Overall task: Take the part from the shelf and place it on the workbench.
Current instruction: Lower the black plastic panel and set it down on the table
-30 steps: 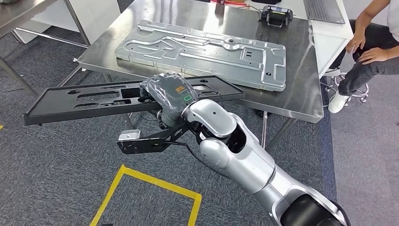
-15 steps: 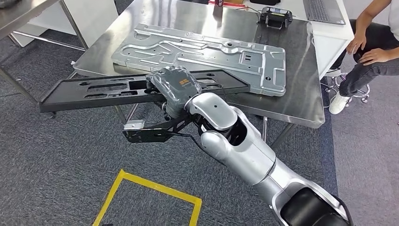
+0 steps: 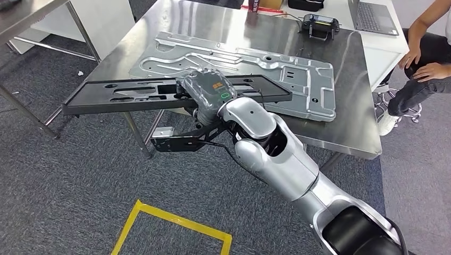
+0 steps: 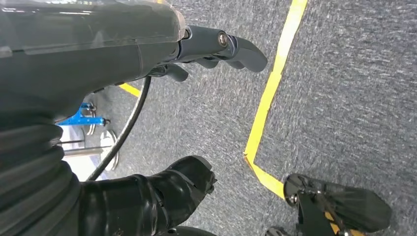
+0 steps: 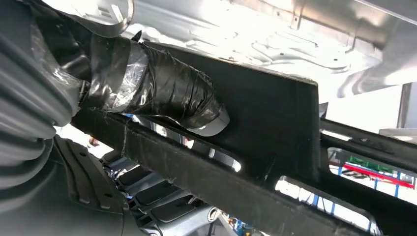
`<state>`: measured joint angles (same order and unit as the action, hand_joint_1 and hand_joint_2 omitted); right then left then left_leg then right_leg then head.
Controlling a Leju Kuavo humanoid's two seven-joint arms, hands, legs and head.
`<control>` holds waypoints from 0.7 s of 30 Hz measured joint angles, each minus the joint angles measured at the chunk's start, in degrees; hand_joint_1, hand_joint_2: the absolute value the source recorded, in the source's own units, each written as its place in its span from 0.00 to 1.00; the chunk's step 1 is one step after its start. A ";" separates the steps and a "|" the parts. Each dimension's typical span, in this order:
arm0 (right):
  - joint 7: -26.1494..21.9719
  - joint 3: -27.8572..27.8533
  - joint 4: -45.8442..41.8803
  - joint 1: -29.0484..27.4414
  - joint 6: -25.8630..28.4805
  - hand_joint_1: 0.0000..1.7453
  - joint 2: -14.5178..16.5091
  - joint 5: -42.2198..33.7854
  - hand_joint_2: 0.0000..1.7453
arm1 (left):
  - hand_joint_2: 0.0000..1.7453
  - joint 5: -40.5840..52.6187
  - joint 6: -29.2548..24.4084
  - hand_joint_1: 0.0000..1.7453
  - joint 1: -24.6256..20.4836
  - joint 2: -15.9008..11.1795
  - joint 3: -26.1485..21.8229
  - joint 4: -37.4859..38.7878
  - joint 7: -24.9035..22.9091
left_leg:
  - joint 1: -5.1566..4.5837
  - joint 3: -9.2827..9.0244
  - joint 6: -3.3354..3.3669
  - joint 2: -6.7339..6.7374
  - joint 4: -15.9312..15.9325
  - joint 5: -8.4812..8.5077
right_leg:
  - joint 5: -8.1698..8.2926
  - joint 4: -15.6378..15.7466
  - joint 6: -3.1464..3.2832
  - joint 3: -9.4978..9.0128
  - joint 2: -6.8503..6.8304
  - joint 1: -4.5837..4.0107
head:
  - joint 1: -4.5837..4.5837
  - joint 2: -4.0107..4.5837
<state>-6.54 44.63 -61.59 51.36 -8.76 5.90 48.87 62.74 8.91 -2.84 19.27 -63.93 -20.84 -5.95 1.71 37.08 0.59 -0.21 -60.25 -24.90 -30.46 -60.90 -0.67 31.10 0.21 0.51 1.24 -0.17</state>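
Swinging in over the near edge of the workbench (image 3: 348,119), the long black part (image 3: 114,95) now has its right end above the steel top and overlapping the silver stamped panel (image 3: 298,79) lying there, where that end already was half a second ago. Its left end juts out past the table's left corner, over the carpet. That puts the carry close to finished; what remains, I judge, is to bring the part further over the surface and set it down.

The left hand (image 4: 216,46) hangs low over the grey carpet near a yellow floor line (image 4: 275,88), its fingers loosely curled with nothing in them.

Further right, the right arm reaches forward and up from the lower right, and the right hand (image 3: 207,90) clamps the part near its middle. In the right wrist view a taped thumb (image 5: 167,93) presses the part's flat face; the other fingers are probably wrapped underneath, though they are hidden.
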 joint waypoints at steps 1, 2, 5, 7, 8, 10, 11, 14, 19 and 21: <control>-0.03 -0.16 -0.01 0.16 -0.02 1.00 -0.10 0.00 1.00 | 1.00 -0.04 -0.01 0.00 0.00 0.01 -0.01 -0.01 0.02 | 0.00 -0.42 0.33 -0.03 0.17 -0.23 | -0.53 -2.63 -0.14 1.50 -0.02 0.07 | -0.01 0.00; -0.05 -0.27 -0.01 0.25 -0.03 1.00 -0.20 0.00 1.00 | 1.00 -0.08 -0.01 0.00 0.00 0.01 -0.01 -0.01 0.03 | -0.10 -0.87 0.63 -0.04 0.33 -0.53 | -1.51 -6.13 -0.24 3.68 -0.04 0.12 | -0.04 0.00; -0.06 -0.31 0.13 0.08 -0.17 1.00 -0.80 0.00 1.00 | 1.00 -0.23 -0.02 0.00 0.00 0.01 -0.01 -0.01 0.04 | -0.61 -2.51 1.15 -0.28 0.55 -1.74 | -4.08 -13.85 -0.06 10.11 -0.05 0.03 | -0.04 0.00; -0.06 -0.37 0.19 0.06 -0.21 1.00 -1.27 0.00 1.00 | 1.00 -0.33 -0.03 0.00 -0.01 0.01 -0.02 -0.01 0.04 | -1.12 -4.08 1.27 -0.56 0.61 -2.81 | -0.87 -10.72 0.96 10.71 -0.03 -0.44 | -0.04 0.00; -0.06 -0.45 0.19 0.15 -0.20 1.00 -1.47 0.00 1.00 | 1.00 -0.36 -0.04 0.00 0.00 0.03 -0.03 -0.01 0.04 | -1.35 -4.89 1.31 -0.65 0.75 -3.38 | 2.38 -6.96 1.94 9.95 -0.02 -0.93 | -0.04 0.00; -0.06 -0.65 0.17 0.40 -0.20 1.00 -1.79 -0.01 1.00 | 1.00 -0.38 -0.06 0.00 -0.01 0.16 -0.03 0.01 0.05 | -1.64 -6.36 1.12 -0.71 1.22 -4.29 | 7.07 -0.87 4.02 8.41 0.12 -1.96 | 0.30 0.00; -0.06 -0.72 0.15 0.53 -0.21 1.00 -1.93 -0.01 1.00 | 1.00 -0.39 -0.06 0.00 -0.03 0.23 -0.03 0.01 0.06 | -1.54 -6.92 0.89 -0.71 1.64 -4.47 | 8.10 0.87 4.77 7.85 0.17 -2.39 | 0.45 0.00; -0.06 -0.89 -0.05 0.81 -0.21 1.00 -2.17 -0.02 1.00 | 1.00 -0.42 -0.04 0.00 -0.15 0.17 -0.04 -0.01 0.09 | -1.38 -8.12 0.00 -0.46 1.89 -4.02 | 8.10 3.77 5.84 5.52 0.19 -2.54 | 0.49 0.00; -0.05 -1.07 -0.14 1.10 -0.24 1.00 -2.25 -0.02 1.00 | 1.00 -0.46 -0.13 0.00 -0.21 -0.05 -0.05 -0.05 0.10 | -0.87 -0.36 -1.29 -0.18 -10.79 -7.87 | 6.74 5.54 5.23 1.79 0.03 -1.43 | 0.60 0.00; -0.06 -1.07 -0.12 0.86 -0.26 1.00 -2.27 -0.02 1.00 | 1.00 -0.47 -0.13 0.00 -0.13 -0.13 -0.05 -0.05 0.09 | -0.35 2.45 -2.13 -0.13 -12.12 -8.81 | 5.45 5.13 4.28 0.79 0.12 -1.03 | 0.60 0.00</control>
<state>-6.60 43.57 -61.71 52.22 -9.03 3.63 48.85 62.27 8.79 -2.96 19.14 -63.98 -20.90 -5.85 1.36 39.53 -1.54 -0.34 -72.37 -33.71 -25.00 -55.77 3.61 31.89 0.33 -0.52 1.84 -0.17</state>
